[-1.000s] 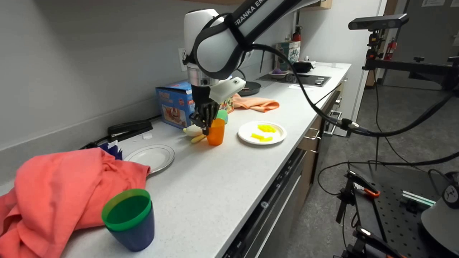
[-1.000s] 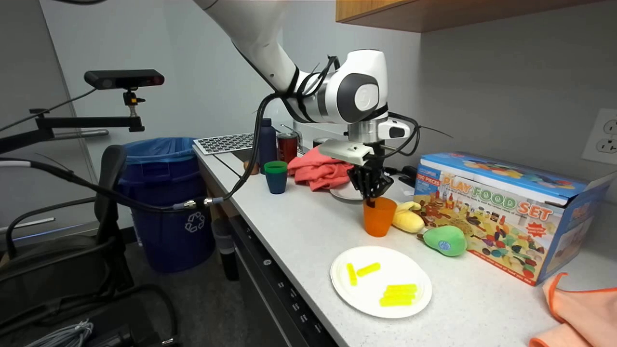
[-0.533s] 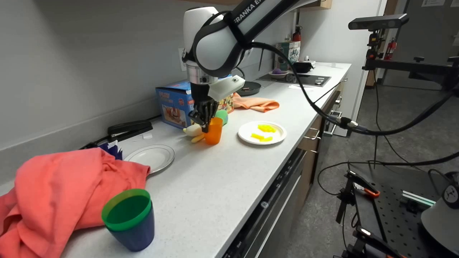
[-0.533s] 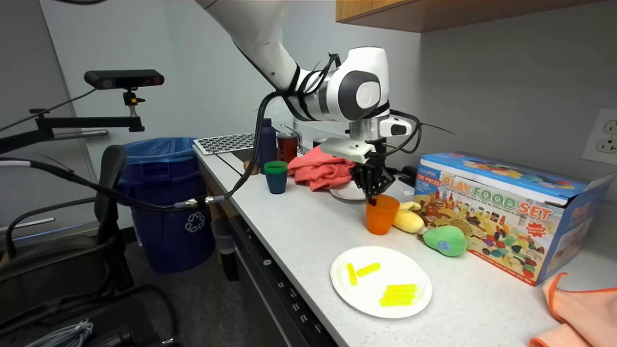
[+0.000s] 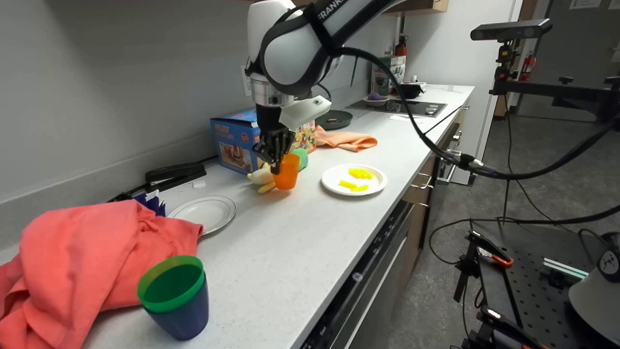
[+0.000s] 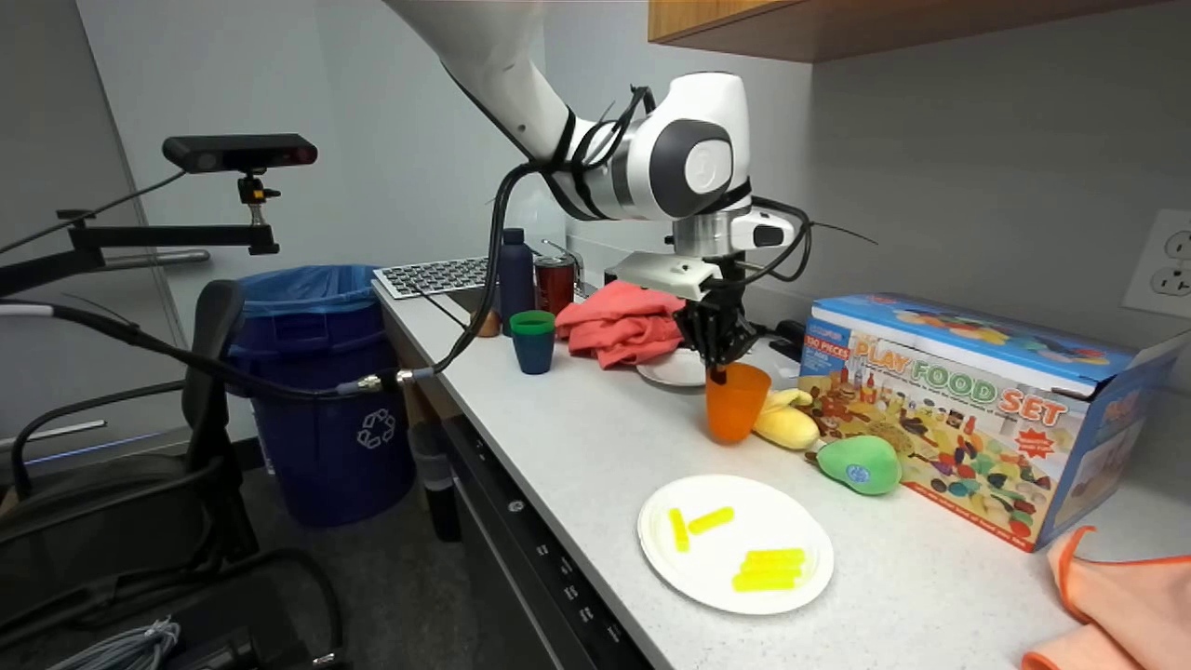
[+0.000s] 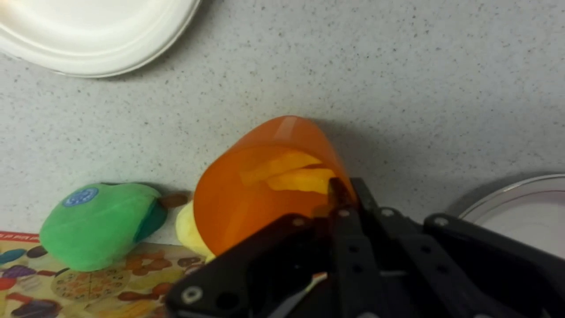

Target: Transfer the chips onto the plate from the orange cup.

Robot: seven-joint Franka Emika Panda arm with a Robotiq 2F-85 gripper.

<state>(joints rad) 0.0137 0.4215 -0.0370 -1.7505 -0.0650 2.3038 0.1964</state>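
Holding chips (image 7: 300, 180), the orange cup (image 6: 735, 409) has its rim pinched tight in the tool (image 6: 717, 372).

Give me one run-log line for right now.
gripper: closed on wall of orange cup | cup: not over plate | chips: in cup | more chips: on plate | next: probably pour

Grey wall (image 6: 986, 177) behind a speckled counter (image 6: 595, 447), wooden cabinet (image 6: 884, 30) overhead

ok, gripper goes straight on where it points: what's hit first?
Likely the countertop, met by the base of the orange cup: the gripper points down, pinching the cup's rim. Any gap underneath is hard to judge.
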